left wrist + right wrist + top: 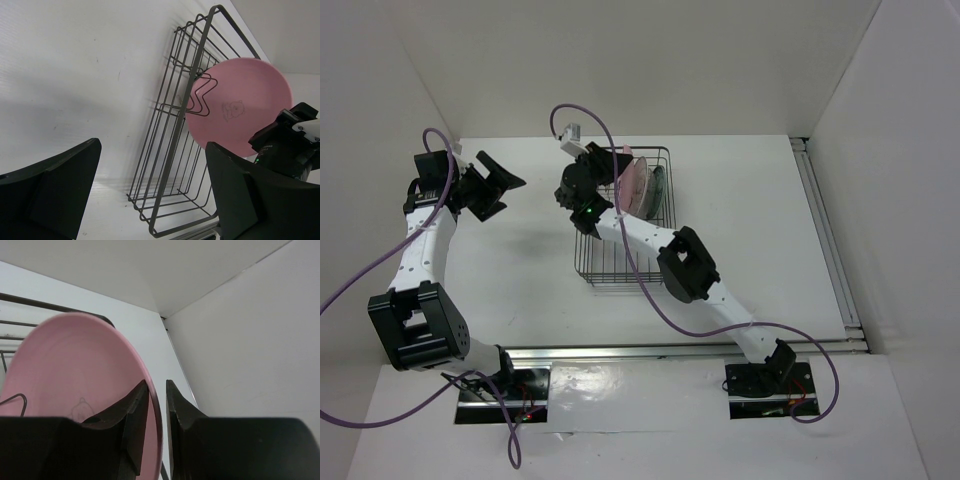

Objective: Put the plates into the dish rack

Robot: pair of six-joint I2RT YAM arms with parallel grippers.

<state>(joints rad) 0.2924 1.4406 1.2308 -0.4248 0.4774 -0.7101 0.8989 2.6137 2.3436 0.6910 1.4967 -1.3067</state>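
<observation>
The dish rack (582, 262), a black wire basket, lies at mid-table. A pink plate (633, 185) stands upright on edge in its far end, between the wire prongs. A darker plate (658, 190) stands just to its right. My right gripper (156, 385) straddles the pink plate's (75, 365) rim. Its jaws are slightly apart, and a thin gap shows between the rim and the right finger. My left gripper (510, 195) hangs wide open and holds nothing, left of the rack and apart from it. In the left wrist view the pink plate (240, 105) leans on a bent prong of the rack (170, 150).
White walls close the table at the back and on both sides. A metal rail (825, 235) runs along the right edge. The near half of the rack (620, 260) holds nothing. Purple cables trail from both arms.
</observation>
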